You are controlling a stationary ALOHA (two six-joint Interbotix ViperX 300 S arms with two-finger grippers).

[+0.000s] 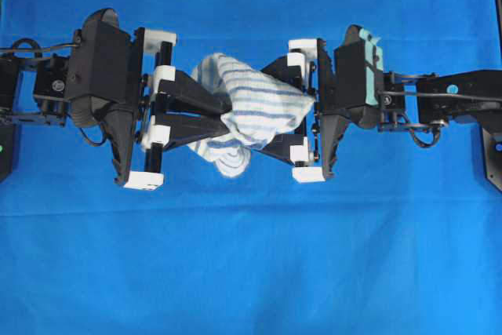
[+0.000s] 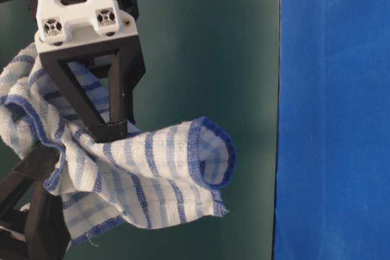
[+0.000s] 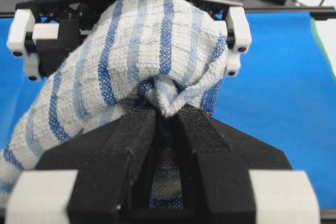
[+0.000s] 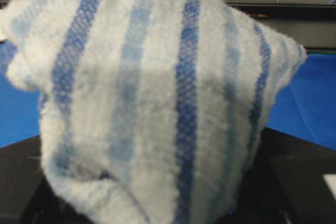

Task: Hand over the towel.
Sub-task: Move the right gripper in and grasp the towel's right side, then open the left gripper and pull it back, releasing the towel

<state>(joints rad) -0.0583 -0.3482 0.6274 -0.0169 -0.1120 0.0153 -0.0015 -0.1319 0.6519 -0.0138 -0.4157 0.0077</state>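
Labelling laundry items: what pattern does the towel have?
White with blue and grey stripes; the towel shows best in the left wrist view.

Both arms reach level toward the middle, wrists straight, tips facing. The left gripper is pinched tight, cloth between its fingers. The right gripper stands spread wide around the left's fingertips.

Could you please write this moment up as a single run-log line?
towel: held off the table | left gripper: shut on towel | right gripper: jaws open around towel | handover: not finished
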